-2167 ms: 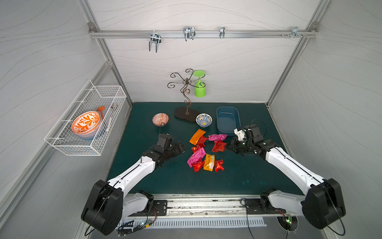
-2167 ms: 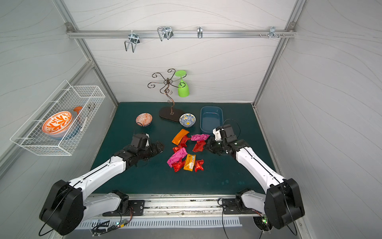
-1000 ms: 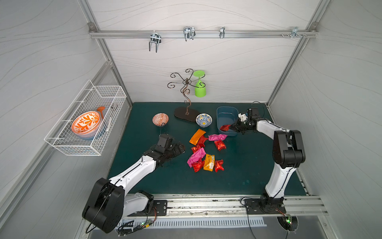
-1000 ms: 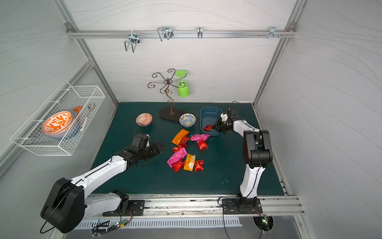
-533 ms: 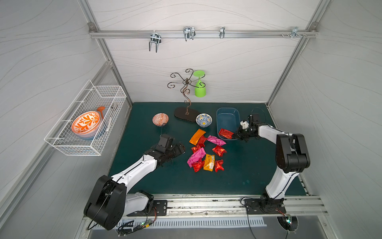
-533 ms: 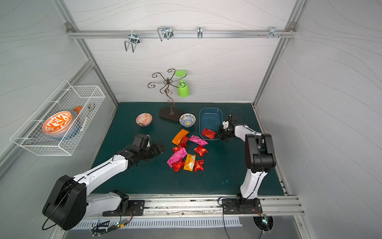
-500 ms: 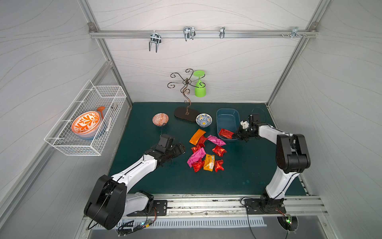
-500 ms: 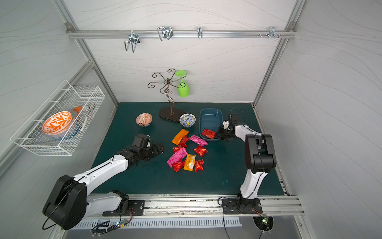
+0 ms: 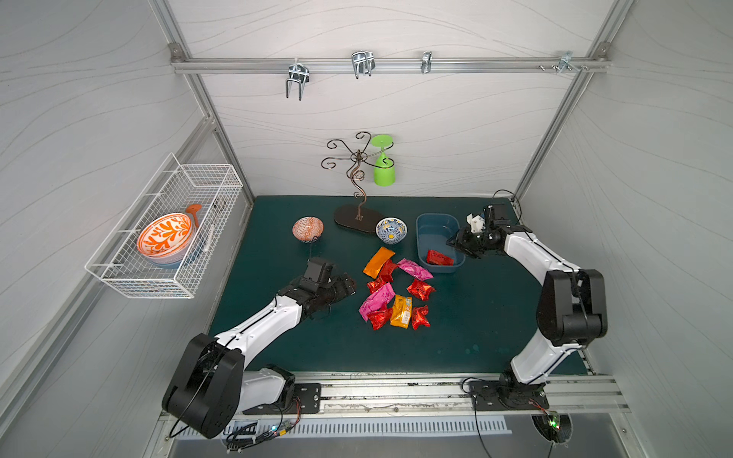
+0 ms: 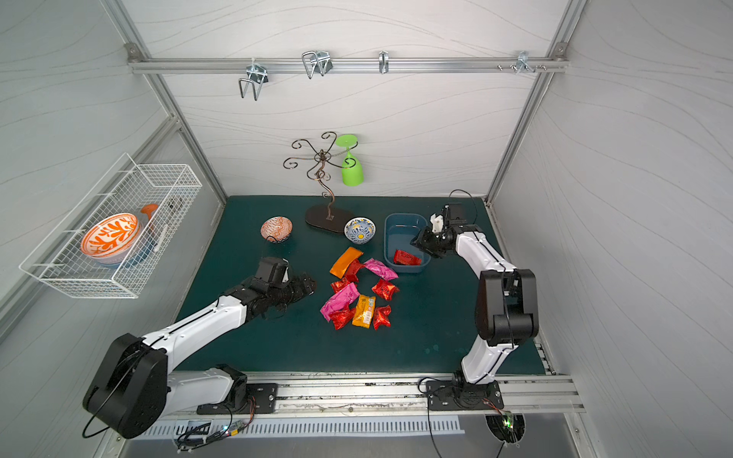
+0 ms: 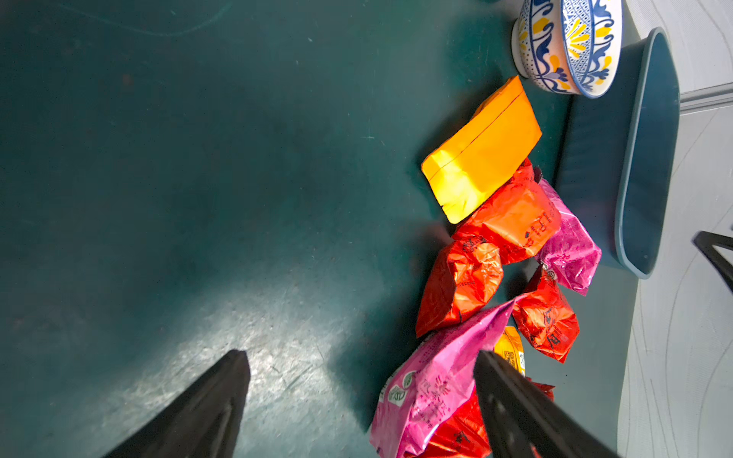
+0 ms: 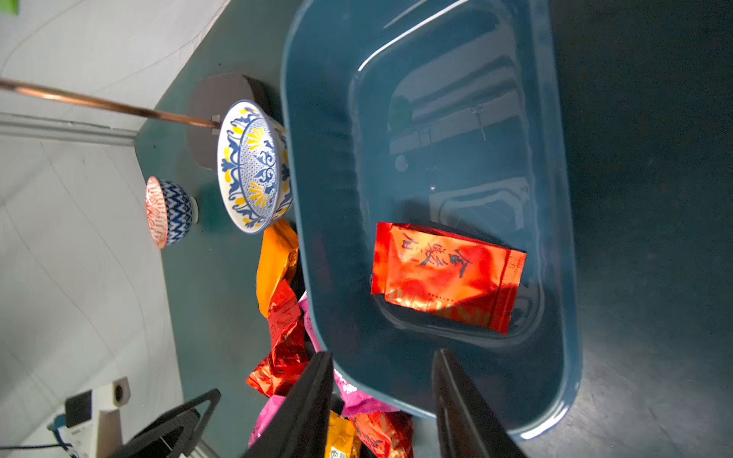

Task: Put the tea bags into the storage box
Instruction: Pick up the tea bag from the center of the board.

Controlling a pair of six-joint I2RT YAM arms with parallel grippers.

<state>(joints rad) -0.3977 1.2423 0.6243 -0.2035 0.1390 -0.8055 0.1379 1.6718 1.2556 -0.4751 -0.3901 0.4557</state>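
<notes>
Pincers first: the right pincer (image 12: 382, 355) is released, its two dark fingers apart with nothing between them. It is poised over the rim of the box (image 12: 325, 158). In both top views it hangs at the box's right wall, with the white arm reaching in from the right side of the counter (image 9: 476, 317).

A red bag (image 12: 444, 273) lies flat on the box floor at the near end, clear of the fingers and printed side up. It is the only bag inside.

The left pincer (image 11: 361, 353) is also released, fingers wide apart over bare counter and gripping nothing. In a top view it (image 9: 349, 283) sits low, just left of the pile and apart from it. In the left wrist view one finger overlaps a magenta bag (image 11: 436, 376), and whether they touch cannot be told.

Nine more bags (image 9: 377, 303) lie bunched on the counter between the arms, several overlapping. An orange bag (image 9: 378, 261) is the farthest. A second magenta bag (image 9: 414, 269) lies just beside the box's near left corner.

Beyond the pile, a blue-and-yellow bowl (image 9: 391, 230) stands just left of the box. A stand (image 9: 355, 218) with a green cup (image 9: 384, 174) hanging from it is behind that, and a red bowl (image 9: 307, 229) is farther left. A wire basket (image 9: 214, 222) on the left wall holds an orange bowl (image 9: 164, 234).
</notes>
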